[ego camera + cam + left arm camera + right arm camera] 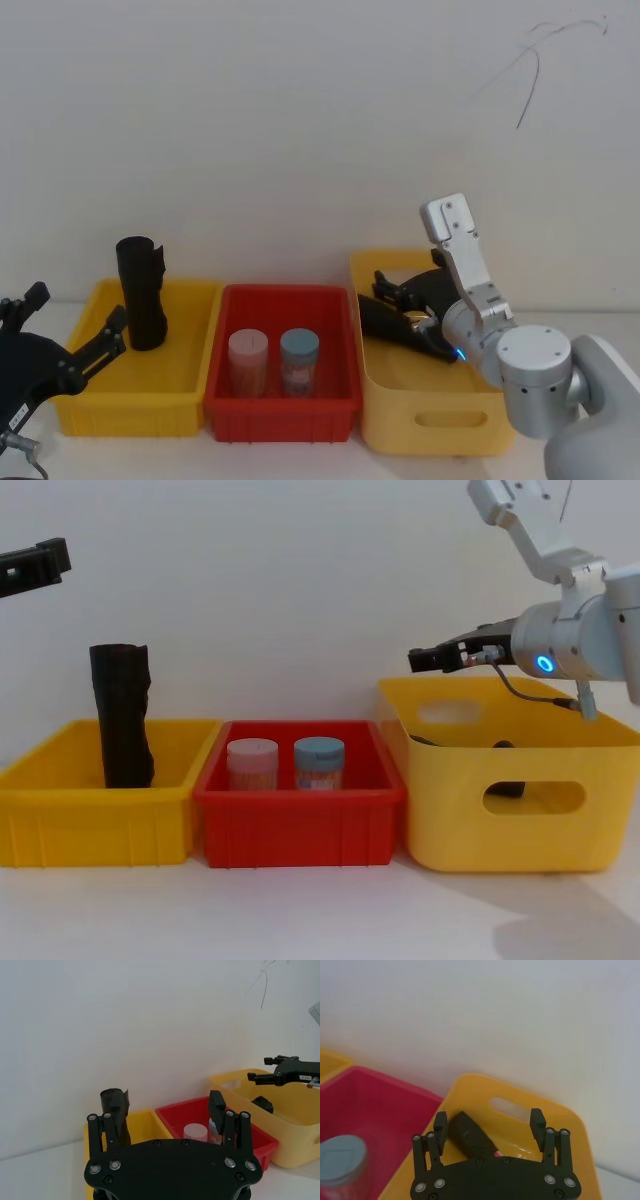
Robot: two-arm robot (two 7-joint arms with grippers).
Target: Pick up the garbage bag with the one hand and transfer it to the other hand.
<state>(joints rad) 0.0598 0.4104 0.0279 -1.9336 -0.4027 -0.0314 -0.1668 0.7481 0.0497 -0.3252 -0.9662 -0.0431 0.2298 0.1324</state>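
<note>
The red tray (300, 825) sits in the middle of the white counter (300, 910), a glossy moulded plastic box with two squat, cloudy jars in it, one with a pink lid (248, 360) and one with a blue-grey lid (299, 358).

Just to its left, touching side to side, is a shallow yellow tray (90, 825) of the same hard plastic. The garbage bag (142, 300) stands upright in that tray, at the back about midway from side to side. It is a tight black roll of slick film, creased along its length, with a loose flap flaring at the top.

The left gripper (75, 312) is farther left of the red tray, off the shallow tray's near outer corner. It is flat, matte black and studded with silver screws. Its jaws are spread wide and hold nothing, and it is apart from the roll.

Right of the red tray stands a deeper yellow bin (500, 705) with rounded corners and slotted handles. A dark, blunt-ended cylinder (470, 1135) lies slanted on its floor. The right gripper (440, 658), on a smooth silver-grey arm with a blue glowing ring (545, 664), hovers above that bin's rim and points toward the red tray. Its jaws are also wide apart and empty.
</note>
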